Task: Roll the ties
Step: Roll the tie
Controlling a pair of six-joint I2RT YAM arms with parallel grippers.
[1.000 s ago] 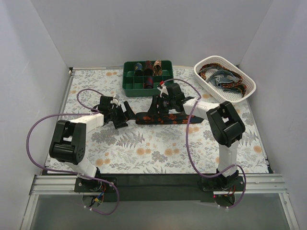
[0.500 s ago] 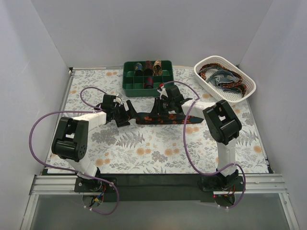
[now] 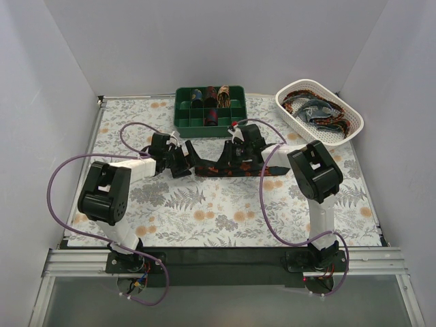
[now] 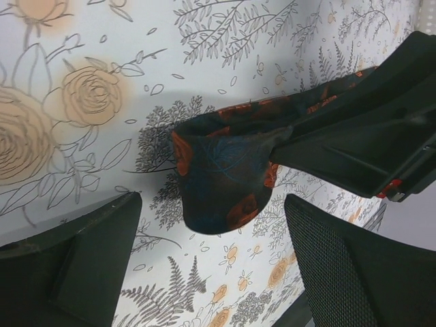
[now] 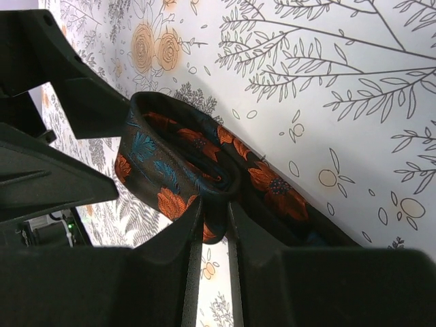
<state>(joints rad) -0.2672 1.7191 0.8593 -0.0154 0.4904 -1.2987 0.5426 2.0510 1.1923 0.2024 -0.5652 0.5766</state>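
Note:
A dark tie with orange-red flowers (image 3: 255,168) lies across the middle of the floral table, running from the left gripper towards the right. Its left end is folded over into a loose loop (image 4: 221,174), which also shows in the right wrist view (image 5: 178,160). My right gripper (image 5: 212,225) is shut on this folded end and holds it just above the table; it also shows in the top view (image 3: 231,155). My left gripper (image 3: 182,162) is open, with its fingers (image 4: 82,252) on either side of the loop and not touching it.
A green compartment tray (image 3: 182,126) at the back holds several rolled ties (image 3: 211,95). A white basket (image 3: 351,129) at the back right holds loose ties (image 3: 313,109). Purple cables (image 3: 133,129) arc over both arms.
My left gripper has moved right and farther back, up to the tie's left end. My right gripper has shifted slightly, and the tie's end is now folded up between the two grippers.

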